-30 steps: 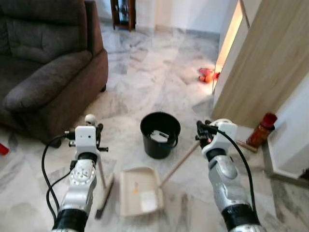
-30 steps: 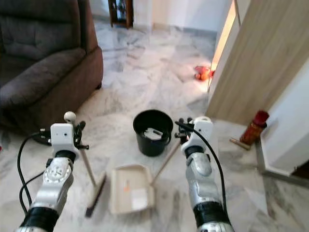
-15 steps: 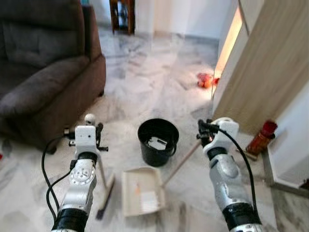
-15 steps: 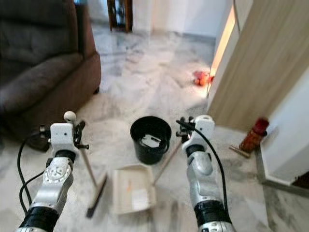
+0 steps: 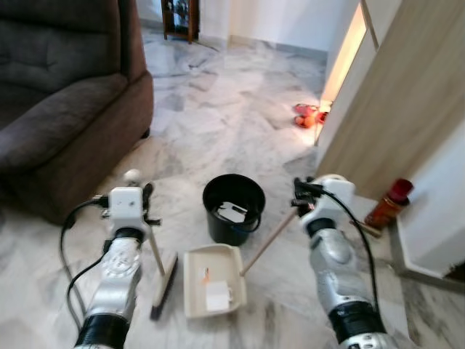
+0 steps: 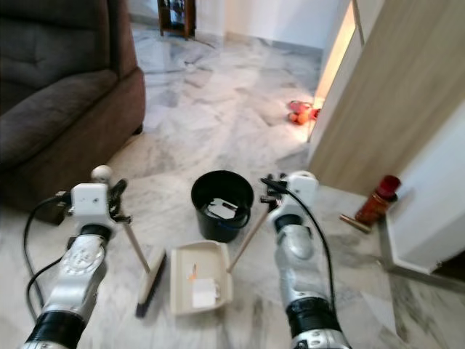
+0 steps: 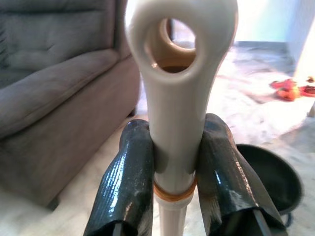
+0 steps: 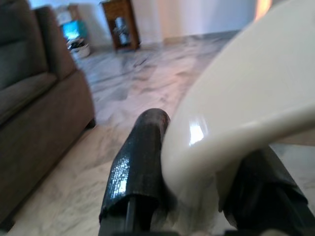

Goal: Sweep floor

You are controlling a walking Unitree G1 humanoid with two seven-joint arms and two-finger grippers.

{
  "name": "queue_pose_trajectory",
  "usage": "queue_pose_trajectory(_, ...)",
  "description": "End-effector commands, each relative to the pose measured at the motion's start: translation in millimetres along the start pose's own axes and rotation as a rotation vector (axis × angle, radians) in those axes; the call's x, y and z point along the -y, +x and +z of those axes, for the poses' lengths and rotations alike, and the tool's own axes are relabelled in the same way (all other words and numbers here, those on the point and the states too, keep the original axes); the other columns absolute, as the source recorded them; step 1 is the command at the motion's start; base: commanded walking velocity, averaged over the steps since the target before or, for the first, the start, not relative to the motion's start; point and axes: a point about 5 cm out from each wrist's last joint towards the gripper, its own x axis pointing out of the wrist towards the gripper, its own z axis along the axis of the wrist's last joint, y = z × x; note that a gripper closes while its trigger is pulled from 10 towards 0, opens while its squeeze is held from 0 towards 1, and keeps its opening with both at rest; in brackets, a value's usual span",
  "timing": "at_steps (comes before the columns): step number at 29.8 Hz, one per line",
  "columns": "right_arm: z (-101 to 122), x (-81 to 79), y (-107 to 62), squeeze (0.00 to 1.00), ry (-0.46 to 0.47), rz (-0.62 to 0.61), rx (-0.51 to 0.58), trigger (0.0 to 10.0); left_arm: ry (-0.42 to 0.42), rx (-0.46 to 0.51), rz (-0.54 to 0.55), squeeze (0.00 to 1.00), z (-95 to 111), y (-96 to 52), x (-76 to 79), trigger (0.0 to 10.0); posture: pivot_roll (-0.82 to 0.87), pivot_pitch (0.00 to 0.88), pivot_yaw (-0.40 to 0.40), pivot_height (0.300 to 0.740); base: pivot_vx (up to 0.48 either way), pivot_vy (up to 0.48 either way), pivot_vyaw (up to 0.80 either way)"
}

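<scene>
The left gripper (image 7: 172,162) is clamped on the cream handle of the broom (image 5: 161,280), its two black fingers (image 7: 125,182) pressed against either side of the shaft just under the handle's ring-shaped end; from that grip the shaft slants down and away to the brush head, which rests on the marble floor (image 5: 218,123) ahead of the left arm. Just to the inner side of the brush head lies the beige dustpan (image 5: 213,289), flat on the floor with a scrap of white paper (image 5: 216,297) and an orange speck inside it. The dustpan's long wooden handle runs up from the pan to the right gripper (image 8: 197,187), which is closed round the cream grip at its top, a black finger (image 8: 135,167) showing on either side of the glossy plastic. Between the two grippers and a little beyond them stands a black bucket (image 5: 233,207) holding some white rubbish, close behind the pan. A dark brown sofa (image 5: 58,102) sits well off past the left gripper. Out beyond the right gripper a wooden door panel (image 5: 392,102) leans into the scene, with a red bottle (image 5: 383,203) at its foot and red-orange slippers (image 5: 308,115) farther back in the light.
</scene>
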Motion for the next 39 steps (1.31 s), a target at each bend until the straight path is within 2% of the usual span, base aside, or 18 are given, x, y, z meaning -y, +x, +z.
queue_pose_trajectory(1, 6.9, 7.9, 0.7, 0.0, 0.024, -0.026, 0.03, 10.0, -0.001, 0.06, -0.03, 0.0, 14.0, 6.1, 9.6, 10.0, 0.03, 0.028, -0.04, 0.74, 0.0, 0.0, -0.8)
queue_pose_trajectory(8, 6.8, 6.9, 1.7, 0.0, 0.024, -0.019, 0.027, 10.0, 0.002, 0.062, -0.027, 0.0, 14.2, 6.6, 9.1, 10.0, 0.04, 0.028, -0.04, 0.74, 0.0, 0.0, -0.8)
queue_pose_trajectory(22, 9.1, 2.3, 0.4, 0.0, -0.012, 0.011, 0.055, 10.0, 0.003, 0.06, -0.025, 0.0, 14.0, 6.4, 8.6, 10.0, 0.04, 0.03, -0.039, 0.74, 0.0, 0.0, 0.0)
queue_pose_trajectory(30, 9.6, 2.4, -0.2, 0.0, -0.017, 0.01, 0.06, 10.0, 0.003, 0.058, -0.02, 0.0, 13.5, 6.2, 8.0, 10.0, 0.04, 0.031, -0.04, 0.74, 0.0, 0.0, 0.77)
queue_pose_trajectory(39, 10.0, 6.8, -0.4, 0.0, -0.01, -0.014, 0.061, 10.0, 0.004, 0.056, -0.021, 0.0, 13.2, 6.1, 8.0, 10.0, 0.04, 0.033, -0.04, 0.74, 0.0, 0.0, 0.0)
